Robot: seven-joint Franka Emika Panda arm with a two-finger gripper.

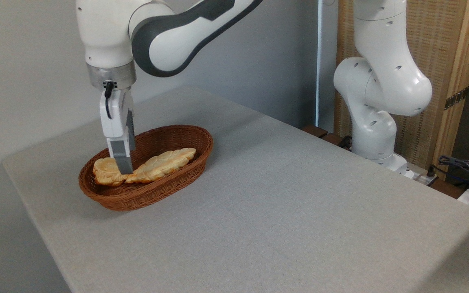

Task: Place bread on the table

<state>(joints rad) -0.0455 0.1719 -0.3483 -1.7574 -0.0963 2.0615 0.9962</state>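
Observation:
The bread, a small round golden-orange bun, lies in the left end of the brown wicker basket on the grey table. My gripper points straight down over the bun's right side, its tip about level with the basket's rim and hiding part of the bun. I see it at an angle, the far grey finger showing behind and to the right of the near one, the fingers open. Whether the tips touch the bun is unclear.
A longer, paler leaf-shaped loaf lies in the basket just right of the bun, touching it. The arm's white base stands at the table's far right edge, with cables beside it. A wall runs behind the table.

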